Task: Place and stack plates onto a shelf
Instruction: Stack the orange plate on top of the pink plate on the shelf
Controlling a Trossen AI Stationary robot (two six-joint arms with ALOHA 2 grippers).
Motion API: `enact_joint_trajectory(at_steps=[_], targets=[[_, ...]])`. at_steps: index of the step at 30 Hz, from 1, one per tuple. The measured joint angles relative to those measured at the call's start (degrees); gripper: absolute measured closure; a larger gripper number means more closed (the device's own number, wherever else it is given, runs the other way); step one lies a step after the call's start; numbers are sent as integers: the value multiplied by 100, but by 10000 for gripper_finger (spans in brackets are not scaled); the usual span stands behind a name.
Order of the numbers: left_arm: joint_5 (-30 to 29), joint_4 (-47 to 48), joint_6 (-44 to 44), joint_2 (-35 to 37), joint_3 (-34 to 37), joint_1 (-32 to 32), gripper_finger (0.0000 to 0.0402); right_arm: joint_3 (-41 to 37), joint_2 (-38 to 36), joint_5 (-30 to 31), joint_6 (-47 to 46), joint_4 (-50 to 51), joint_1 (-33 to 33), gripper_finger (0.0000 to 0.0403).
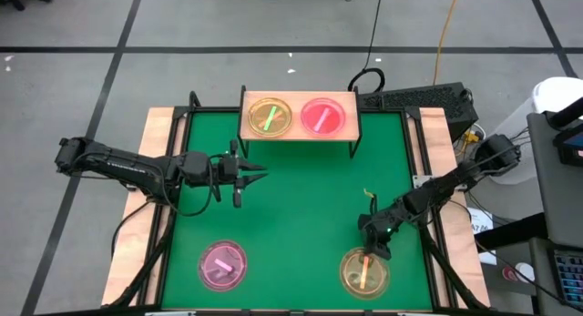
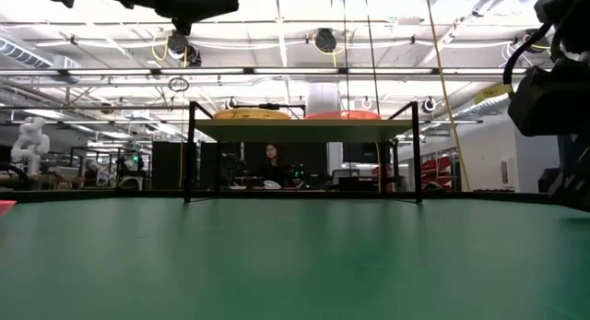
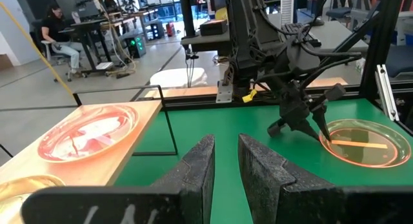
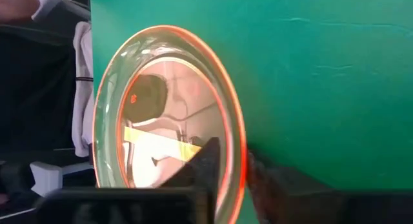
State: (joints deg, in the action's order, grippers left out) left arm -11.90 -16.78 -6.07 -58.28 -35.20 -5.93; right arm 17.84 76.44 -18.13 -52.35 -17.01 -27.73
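The shelf stands at the table's far edge and carries an amber plate and a pink plate side by side. Another pink plate lies flat near the table's near left corner. A second amber plate lies near the near right corner. My right gripper is at that plate's far rim, closing on it. My left gripper hangs over the table's left middle, in front of the shelf. Its fingers stand a narrow gap apart with nothing between them. My right gripper straddles the far rim of the near-right amber plate. One finger is inside the dish and the other is outside its wall. The fingers slant down from the far right. The plate appears to lie flat on the table.
Light-wood strips edge the green table on both sides. The middle of the green surface is bare. Black frame posts and cables stand beyond the right edge. People sit at desks in the room behind.
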Motion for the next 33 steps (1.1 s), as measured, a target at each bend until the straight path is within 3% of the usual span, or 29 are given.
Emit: enact_joint_trajectory(at_steps=[4, 10, 20, 28, 33], targets=[[0, 2, -1, 0, 0, 0, 325, 20, 2, -18, 85, 27, 0, 395], [0, 22, 26, 0, 0, 0, 325, 22, -16, 64, 236, -54, 0, 401], [0, -55, 40, 0, 0, 0, 325, 11, -628, 788, 993, -197, 444, 403], [0, -337, 40, 0, 0, 0, 325, 13, -1625, 1357, 2238, -1522, 1763, 403], [0, -595, 40, 0, 0, 0, 325, 18, -2174, 2452, 2837, -1994, 2961, 403]])
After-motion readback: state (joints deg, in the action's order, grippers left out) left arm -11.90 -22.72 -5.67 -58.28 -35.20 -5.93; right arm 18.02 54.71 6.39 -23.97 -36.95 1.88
